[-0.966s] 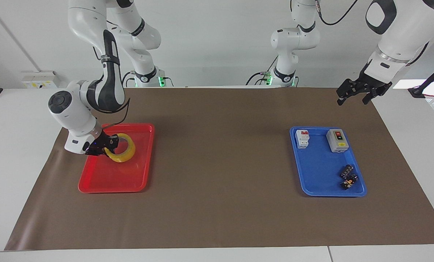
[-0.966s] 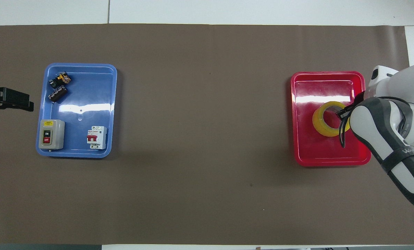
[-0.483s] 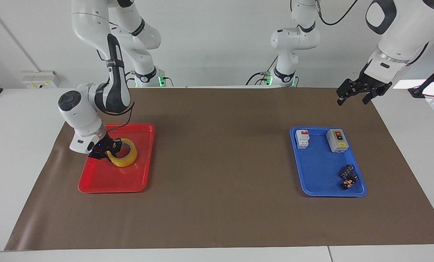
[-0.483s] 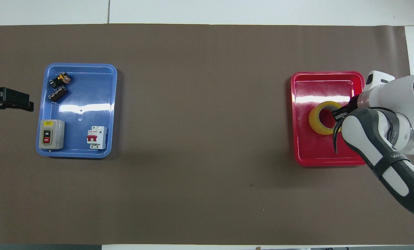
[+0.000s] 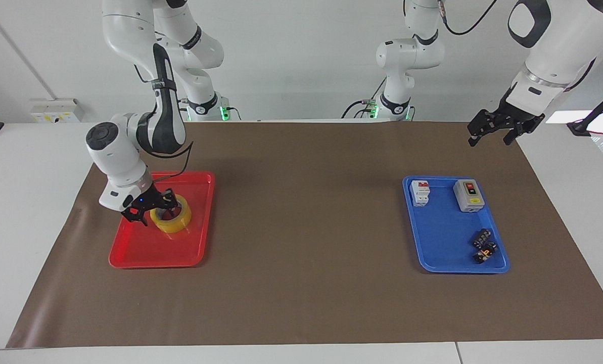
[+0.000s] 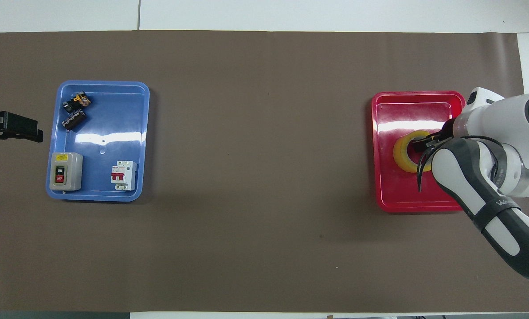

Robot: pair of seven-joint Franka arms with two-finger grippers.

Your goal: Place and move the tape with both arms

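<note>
Tape tipped flat in the red tray

Over 1 second the right gripper [image 5: 153, 208] has turned slightly, still pointing nearly straight down, its height unchanged. The tape [image 5: 171, 218], tilted up on edge before, now lies flat on the tray [image 5: 149, 255] floor, slightly nearer the tray's middle, with 1 finger in its core and the other outside.

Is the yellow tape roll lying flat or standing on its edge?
Flat. The tape rests in the red tray with its hole facing up; the right gripper straddles its rim.
</note>
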